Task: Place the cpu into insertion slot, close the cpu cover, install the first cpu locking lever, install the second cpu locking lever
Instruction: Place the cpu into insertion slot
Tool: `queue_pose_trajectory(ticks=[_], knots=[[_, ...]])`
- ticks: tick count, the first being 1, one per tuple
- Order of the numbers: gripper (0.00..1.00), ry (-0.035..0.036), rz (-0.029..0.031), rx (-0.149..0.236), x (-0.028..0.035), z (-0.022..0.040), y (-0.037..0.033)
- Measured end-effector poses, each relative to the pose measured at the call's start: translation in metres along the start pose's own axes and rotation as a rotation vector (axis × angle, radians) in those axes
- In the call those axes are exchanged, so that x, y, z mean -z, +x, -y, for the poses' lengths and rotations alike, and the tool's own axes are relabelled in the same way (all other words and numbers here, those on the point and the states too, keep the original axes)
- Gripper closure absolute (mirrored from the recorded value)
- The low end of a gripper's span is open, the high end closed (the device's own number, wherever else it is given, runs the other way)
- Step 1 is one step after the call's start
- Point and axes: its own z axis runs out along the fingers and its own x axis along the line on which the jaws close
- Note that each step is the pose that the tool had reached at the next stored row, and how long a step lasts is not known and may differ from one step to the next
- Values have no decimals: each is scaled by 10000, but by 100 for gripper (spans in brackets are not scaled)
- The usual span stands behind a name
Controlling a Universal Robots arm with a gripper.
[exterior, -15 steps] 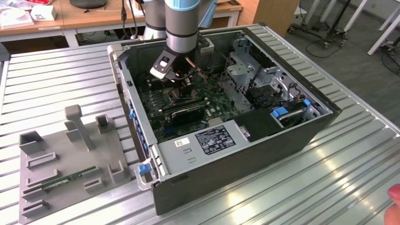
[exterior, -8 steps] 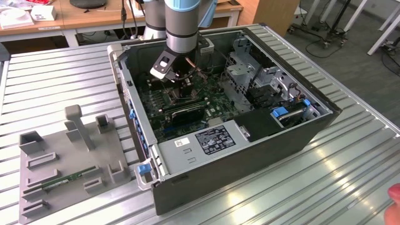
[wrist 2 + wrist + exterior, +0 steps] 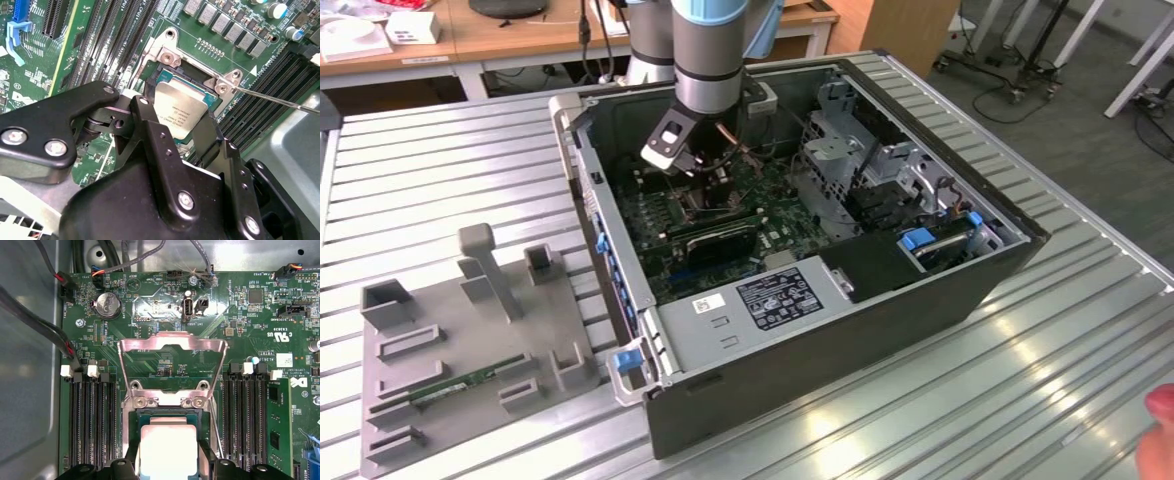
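Note:
The cpu (image 3: 167, 440), a small square chip with a dull silver face (image 3: 180, 100), lies in the insertion slot (image 3: 170, 415), whose silver frame (image 3: 220, 85) surrounds it. My gripper (image 3: 169, 460) straddles the chip, and its black fingers (image 3: 150, 125) press against two opposite edges. The cpu cover (image 3: 170, 347) is swung open and lies back over the green board beyond the socket. A thin wire locking lever (image 3: 280, 100) sticks out sideways from the frame. In the exterior view my gripper (image 3: 700, 170) reaches down into the open computer case (image 3: 854, 300).
Long black memory slots (image 3: 92, 425) flank the socket, and one holds a memory stick (image 3: 277, 430). Cables (image 3: 65, 345) run along the case wall. A power supply (image 3: 774, 295) fills the near end. A grey fixture (image 3: 467, 340) stands left of the case. A fingertip (image 3: 1161, 405) shows at the right edge.

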Motion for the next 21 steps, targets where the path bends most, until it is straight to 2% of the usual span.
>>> queue_pose_trajectory(ticks=[21], knots=[[46, 1, -1, 0, -13, 0, -4]])
